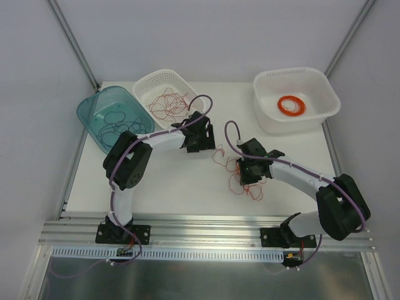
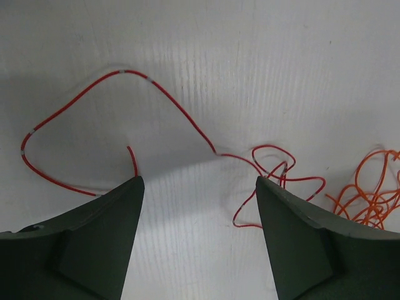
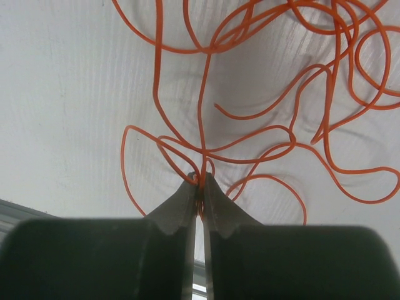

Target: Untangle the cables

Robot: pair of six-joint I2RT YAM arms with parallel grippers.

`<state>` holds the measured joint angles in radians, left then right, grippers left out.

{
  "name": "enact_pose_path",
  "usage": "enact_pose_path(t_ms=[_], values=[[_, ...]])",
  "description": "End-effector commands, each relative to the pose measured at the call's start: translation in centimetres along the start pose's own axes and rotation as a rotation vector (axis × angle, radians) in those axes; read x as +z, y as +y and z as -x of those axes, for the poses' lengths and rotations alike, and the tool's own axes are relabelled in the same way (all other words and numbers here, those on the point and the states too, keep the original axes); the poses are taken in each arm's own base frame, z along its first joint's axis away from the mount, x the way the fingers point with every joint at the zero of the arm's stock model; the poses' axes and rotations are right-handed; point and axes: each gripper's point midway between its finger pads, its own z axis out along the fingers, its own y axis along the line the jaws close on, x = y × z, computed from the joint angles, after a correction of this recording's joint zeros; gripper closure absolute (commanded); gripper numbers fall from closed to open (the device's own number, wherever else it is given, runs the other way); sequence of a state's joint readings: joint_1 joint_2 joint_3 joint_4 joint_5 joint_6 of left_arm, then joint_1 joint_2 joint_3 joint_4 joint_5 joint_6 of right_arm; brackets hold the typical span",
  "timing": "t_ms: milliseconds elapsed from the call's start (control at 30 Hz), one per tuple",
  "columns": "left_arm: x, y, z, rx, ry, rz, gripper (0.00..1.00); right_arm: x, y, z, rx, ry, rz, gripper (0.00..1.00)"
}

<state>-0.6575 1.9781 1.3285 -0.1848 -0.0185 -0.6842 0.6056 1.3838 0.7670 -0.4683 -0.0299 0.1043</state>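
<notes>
A tangle of thin orange-red cables (image 1: 240, 181) lies on the white table mid-right. My right gripper (image 1: 247, 172) sits over it, shut on orange-red cable strands (image 3: 201, 164) pinched at the fingertips, with loops spreading beyond. A thin red cable (image 2: 162, 103) curls on the table in the left wrist view, with a small knot of loops (image 2: 278, 172) by the right finger. My left gripper (image 1: 199, 140) is open and empty just above the table; the red cable (image 1: 219, 153) runs between and ahead of its fingers. Red cables (image 1: 167, 103) lie in the white basket, dark ones (image 1: 115, 122) in the teal bin.
A white perforated basket (image 1: 145, 84) and a teal bin (image 1: 90, 112) stand at the back left. A white tub (image 1: 325, 94) at the back right holds a thick orange coil ring (image 1: 292, 105). An aluminium rail (image 1: 206, 228) runs along the near edge.
</notes>
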Motion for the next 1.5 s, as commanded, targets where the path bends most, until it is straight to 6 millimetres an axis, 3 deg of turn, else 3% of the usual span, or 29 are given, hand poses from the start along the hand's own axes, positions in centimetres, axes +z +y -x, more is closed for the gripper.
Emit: enact_pose_path(t_ms=[0, 233, 367, 400, 500, 533, 633, 733, 833, 933, 1100, 1133, 1167, 1267, 1467], values=[[0.2, -0.7, 2.9, -0.089, -0.091, 0.03, 0.28, -0.3, -0.1, 0.5, 0.026, -0.04, -0.003, 0.92], [1.4, -0.9, 3.0, -0.128, -0.089, 0.039, 0.31, -0.3, -0.4, -0.1, 0.025, -0.04, -0.008, 0.92], [2.4, 0.0, 2.1, -0.135, -0.071, 0.07, 0.41, -0.4, -0.5, -0.3, 0.026, -0.041, -0.01, 0.92], [2.6, 0.3, 1.9, -0.135, -0.067, 0.078, 0.45, -0.4, -0.6, -0.4, 0.026, -0.04, -0.011, 0.92], [2.4, 0.5, 1.5, -0.133, -0.059, 0.077, 0.7, -0.5, -0.8, -0.5, 0.035, -0.041, -0.013, 0.91], [2.2, 0.4, 1.5, -0.118, -0.057, 0.072, 0.84, -0.5, -1.4, -0.3, 0.041, -0.052, -0.043, 0.91], [0.4, -0.2, 2.4, -0.069, -0.084, 0.041, 1.0, -0.7, -2.3, -0.4, 0.071, -0.056, -0.068, 0.89], [-2.6, -1.1, 3.6, -0.002, -0.129, -0.003, 1.0, -0.7, -3.5, -0.7, 0.12, -0.053, -0.103, 0.88], [-6.9, -2.7, 5.4, 0.061, -0.198, -0.081, 1.0, -0.7, -4.6, -0.9, 0.176, -0.053, -0.124, 0.86], [-10.3, -3.9, 6.0, 0.13, -0.233, -0.153, 1.0, -0.8, -5.6, -1.1, 0.223, -0.05, -0.147, 0.81], [-15.9, -7.3, 6.7, 0.254, -0.268, -0.344, 1.0, -0.8, -6.4, -1.2, 0.256, -0.043, -0.164, 0.53], [-17.5, -8.0, 7.1, 0.272, -0.29, -0.382, 1.0, -0.9, -6.4, -1.1, 0.259, -0.045, -0.164, 0.48], [-18.9, -9.1, 7.5, 0.296, -0.306, -0.43, 1.0, -0.9, -6.4, -1.1, 0.259, -0.049, -0.164, 0.36], [-22.5, -10.5, 9.4, 0.337, -0.38, -0.498, 1.0, -1.5, -6.1, -0.7, 0.256, -0.072, -0.149, 0.21], [-27.0, -11.2, 14.2, 0.35, -0.49, -0.575, 1.0, -3.5, -5.9, 0.6, 0.219, -0.166, -0.124, 0.12]])
